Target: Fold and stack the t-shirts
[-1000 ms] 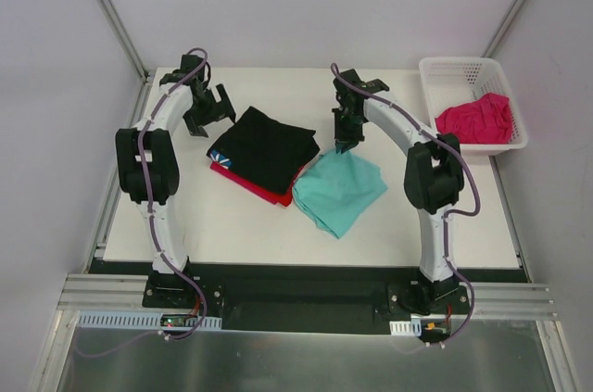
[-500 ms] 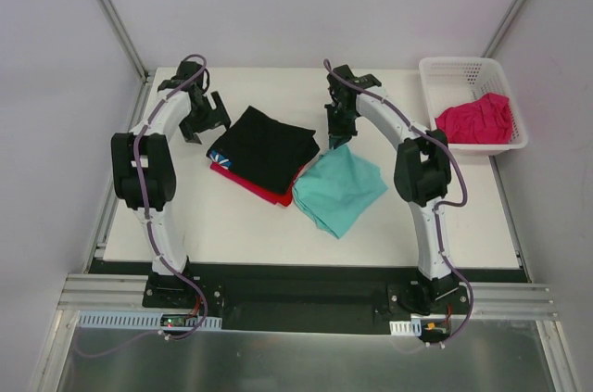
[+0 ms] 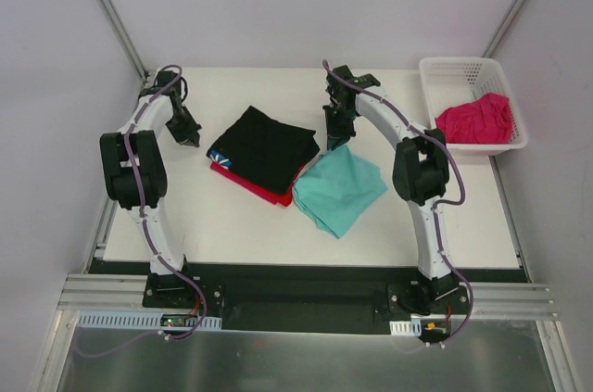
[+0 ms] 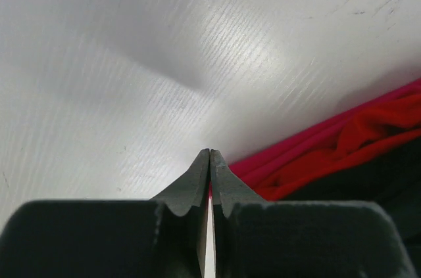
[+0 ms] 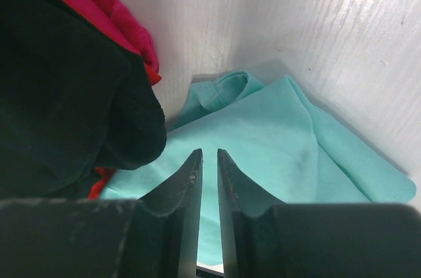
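Folded black cloth t-shirt (image 3: 264, 146) is stacked on a folded red t-shirt (image 3: 248, 182) mid-table. Folded teal-green t-shirt (image 3: 338, 190) lies flat, touching the stack's right edge. Magenta-pink t-shirt (image 3: 474, 120) sits crumpled in a white lattice basket (image 3: 445, 68).

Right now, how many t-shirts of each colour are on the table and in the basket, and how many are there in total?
Black t-shirt: 1
Red t-shirt: 1, lying under the black one
Teal t-shirt: 1
Magenta t-shirt: 2, one in the white basket, one under the red one
Total: 5
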You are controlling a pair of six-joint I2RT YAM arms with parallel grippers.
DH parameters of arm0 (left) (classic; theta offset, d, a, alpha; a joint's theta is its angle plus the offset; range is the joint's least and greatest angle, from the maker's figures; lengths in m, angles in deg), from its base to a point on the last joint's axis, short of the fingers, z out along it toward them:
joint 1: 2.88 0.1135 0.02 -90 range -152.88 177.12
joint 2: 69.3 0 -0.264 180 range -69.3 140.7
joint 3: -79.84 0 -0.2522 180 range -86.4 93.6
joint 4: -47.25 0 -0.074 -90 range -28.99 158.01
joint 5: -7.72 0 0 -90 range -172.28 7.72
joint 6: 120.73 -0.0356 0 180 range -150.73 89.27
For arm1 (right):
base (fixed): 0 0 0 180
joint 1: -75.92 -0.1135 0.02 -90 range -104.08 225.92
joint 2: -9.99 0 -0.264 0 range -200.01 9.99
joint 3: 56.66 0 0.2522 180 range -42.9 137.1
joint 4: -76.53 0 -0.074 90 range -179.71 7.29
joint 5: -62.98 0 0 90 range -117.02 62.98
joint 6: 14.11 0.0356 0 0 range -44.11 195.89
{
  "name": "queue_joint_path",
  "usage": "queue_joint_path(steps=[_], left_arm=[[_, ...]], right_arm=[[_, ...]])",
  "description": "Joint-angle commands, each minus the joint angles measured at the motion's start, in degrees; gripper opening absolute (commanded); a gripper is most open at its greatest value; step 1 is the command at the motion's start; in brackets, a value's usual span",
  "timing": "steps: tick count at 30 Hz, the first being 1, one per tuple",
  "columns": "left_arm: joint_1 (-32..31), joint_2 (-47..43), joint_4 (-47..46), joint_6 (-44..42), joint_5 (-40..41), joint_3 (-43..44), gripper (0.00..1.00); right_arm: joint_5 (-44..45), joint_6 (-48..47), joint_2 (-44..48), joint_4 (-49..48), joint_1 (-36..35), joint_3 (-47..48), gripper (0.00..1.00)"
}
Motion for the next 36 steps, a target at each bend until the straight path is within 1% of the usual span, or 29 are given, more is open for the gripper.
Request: queue_joint_path(steps=[1, 5, 9, 18, 20, 24, 27, 32, 33, 36], left_arm=[[-0.8, 1.5, 0.6, 0.5, -3.4, 0.3, 0.0], [-1.0, 1.7, -0.8, 0.9, -4.9, -2.0, 0.0], [-1.6, 0.2, -3.4, 2.1, -5.3, -7.4, 0.0], [-5.4, -3.2, -7.3, 3.7, -5.7, -15.3, 0.0], [-5.4, -5.3, -7.5, 4.3, -5.6, -16.5, 0.0], [-9.6, -9.8, -7.5, 6.0, -6.3, -20.2, 0.0], [-11.6, -16.1, -7.5, 8.0, -6.5, -24.0, 0.0], [-12.7, -24.7, -7.4, 9.4, -6.3, -30.4, 0.0], [-12.7, -27.2, -7.1, 9.3, -5.6, -31.0, 0.0], [-12.7, -30.1, -5.4, 8.3, -3.0, -31.0, 0.0]], right_arm=[[-2.2, 0.2, -0.9, 0.3, -0.1, 1.6, 0.18], [-3.0, 0.3, -2.0, 0.0, -0.2, 2.6, 0.17], [-4.8, 1.6, -3.6, -0.7, -0.7, 3.1, 0.17], [-8.0, 3.3, -7.3, -2.3, -2.1, 7.5, 0.16], [-8.9, 3.6, -8.1, -2.7, -2.1, 7.9, 0.16], [-10.2, 4.2, -9.9, -3.1, -2.0, 10.7, 0.16], [-11.3, 5.1, -10.5, -4.2, -2.1, 11.2, 0.16], [-12.0, 4.7, -11.8, -5.1, -2.0, 12.7, 0.16], [-12.0, 4.4, -12.0, -4.8, -1.8, 12.9, 0.16], [-11.6, 3.7, -12.0, -4.4, -1.3, 13.3, 0.16]])
